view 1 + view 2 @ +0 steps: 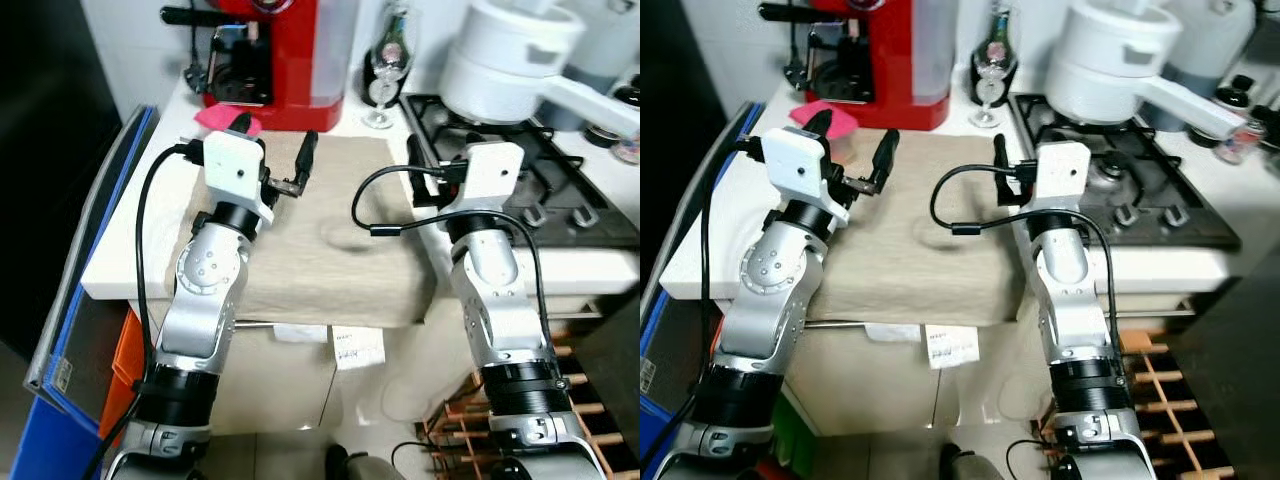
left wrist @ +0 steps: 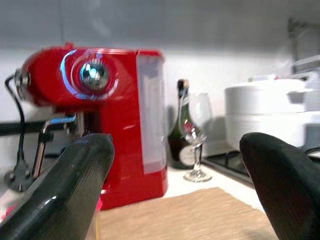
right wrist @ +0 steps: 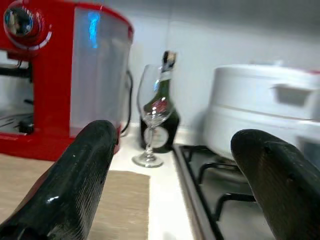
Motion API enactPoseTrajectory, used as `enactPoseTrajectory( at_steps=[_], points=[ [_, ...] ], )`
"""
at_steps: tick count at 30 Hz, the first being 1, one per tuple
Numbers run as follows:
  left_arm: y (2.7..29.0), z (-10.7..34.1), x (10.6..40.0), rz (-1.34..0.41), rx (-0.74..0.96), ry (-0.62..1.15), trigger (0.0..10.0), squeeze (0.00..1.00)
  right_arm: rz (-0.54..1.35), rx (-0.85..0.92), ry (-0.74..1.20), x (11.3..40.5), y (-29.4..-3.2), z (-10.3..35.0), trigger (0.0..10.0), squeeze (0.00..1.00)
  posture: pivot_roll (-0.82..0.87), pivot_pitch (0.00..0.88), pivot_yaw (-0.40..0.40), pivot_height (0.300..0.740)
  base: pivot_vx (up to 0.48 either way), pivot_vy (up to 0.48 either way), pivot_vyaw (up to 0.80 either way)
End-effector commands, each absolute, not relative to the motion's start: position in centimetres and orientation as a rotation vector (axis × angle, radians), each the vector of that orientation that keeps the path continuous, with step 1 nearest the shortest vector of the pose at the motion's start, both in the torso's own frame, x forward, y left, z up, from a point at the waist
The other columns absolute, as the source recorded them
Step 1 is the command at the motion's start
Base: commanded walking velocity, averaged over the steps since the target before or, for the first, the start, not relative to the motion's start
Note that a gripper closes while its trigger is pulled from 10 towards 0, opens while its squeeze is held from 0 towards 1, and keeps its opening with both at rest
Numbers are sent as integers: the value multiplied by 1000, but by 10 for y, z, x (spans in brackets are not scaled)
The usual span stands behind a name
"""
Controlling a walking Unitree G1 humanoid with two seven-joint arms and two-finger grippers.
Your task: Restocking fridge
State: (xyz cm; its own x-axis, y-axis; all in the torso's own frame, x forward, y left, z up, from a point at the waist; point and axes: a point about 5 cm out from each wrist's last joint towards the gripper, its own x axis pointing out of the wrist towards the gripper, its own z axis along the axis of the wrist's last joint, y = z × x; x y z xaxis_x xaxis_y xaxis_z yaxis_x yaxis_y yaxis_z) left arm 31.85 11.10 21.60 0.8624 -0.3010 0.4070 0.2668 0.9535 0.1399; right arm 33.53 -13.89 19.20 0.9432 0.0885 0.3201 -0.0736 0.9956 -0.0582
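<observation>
While both arms are raised over the white bench [image 1: 120,255], each hand stands with its two black fingers wide apart and nothing between them. The left hand [image 1: 275,150] hovers above the beige cloth mat [image 1: 320,250] and points toward the glossy red coffee machine [image 1: 270,60]; a small pink object [image 1: 222,119] lies just beside its outer finger. The right hand [image 1: 1008,168] hovers at the edge of the mat, near the black gas hob [image 1: 1120,185].

Farther out stand a clear stemmed wine glass [image 3: 154,117] and a dark green bottle with a label [image 3: 161,112], close together against the wall, and a big white pot with a long handle [image 1: 520,60] rests on the hob.

I cannot see a fridge, and I cannot tell which item is to be restocked; maybe it is the bottle.

I think the main risk is the glass: a reach for the bottle could knock it over, because the two stand so close. The loose black cable [image 1: 970,205] near the right wrist might also catch on the hob grate, and the pot handle sticks out into the right arm's path.
</observation>
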Motion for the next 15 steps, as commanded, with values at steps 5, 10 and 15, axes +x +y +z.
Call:
enactPoseTrajectory(
  at_steps=[5, 10, 15],
  points=[
    [116, 221, 323, -276, 94, -444, 10000, 0, 74, -44, -324, 336, -136, 190, 10000, 0, -5, 0, -46, 740, 0, 0, -470],
    [120, 222, 328, -266, 106, -430, 10000, 0, 82, -46, -316, 335, -134, 189, 10000, 0, -2, 0, -41, 740, 0, 0, 0],
    [120, 226, 331, -267, 112, -436, 10000, 0, 83, -49, -310, 334, -134, 187, 10000, 0, -4, 0, -38, 740, 0, 0, 0]
  ],
)
